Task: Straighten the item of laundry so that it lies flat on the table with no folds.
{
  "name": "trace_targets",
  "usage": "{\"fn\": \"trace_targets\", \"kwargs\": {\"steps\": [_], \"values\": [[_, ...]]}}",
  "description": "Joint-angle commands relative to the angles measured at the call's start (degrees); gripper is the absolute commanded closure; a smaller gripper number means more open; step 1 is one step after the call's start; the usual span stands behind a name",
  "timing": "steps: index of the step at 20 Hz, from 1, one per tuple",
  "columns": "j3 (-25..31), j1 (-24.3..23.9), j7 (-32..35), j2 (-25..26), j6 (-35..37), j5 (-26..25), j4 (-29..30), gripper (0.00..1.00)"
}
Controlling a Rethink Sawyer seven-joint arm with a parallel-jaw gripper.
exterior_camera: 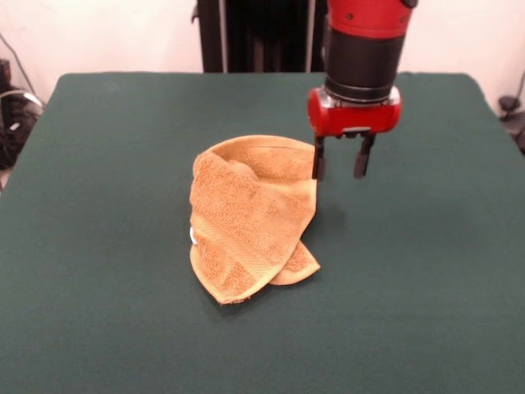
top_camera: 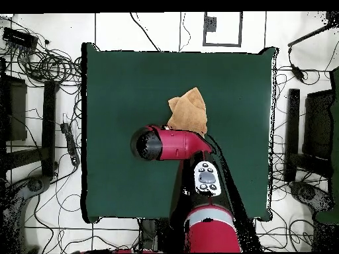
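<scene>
Orange-tan towel [exterior_camera: 250,217] lies crumpled near counter [exterior_camera: 98,164] middle, folded over itself, lower corners overlapping, small white tag [exterior_camera: 193,235] peeking at its left edge in front view. Jaws [exterior_camera: 341,167] hang just beside towel's upper right edge, two dark fingers [exterior_camera: 318,162] spread apart, gripping nothing, tips above green cloth. Overhead view: red arm [top_camera: 173,144] covers towel's near part.
</scene>
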Motion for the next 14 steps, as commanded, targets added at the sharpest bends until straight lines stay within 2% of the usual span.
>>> {"fn": "trace_targets", "kwargs": {"steps": [1, 8, 14], "values": [[5.28, -1.91, 6.36, 0.82, -0.24, -0.18, 3.75, 0.0], [6.62, -3.67, 4.82, 0.47, 1.28, -0.4, 3.62, 0.0], [5.22, -2.12, 6.6, -0.38, 0.19, -0.84, 4.59, 0.0]]}}
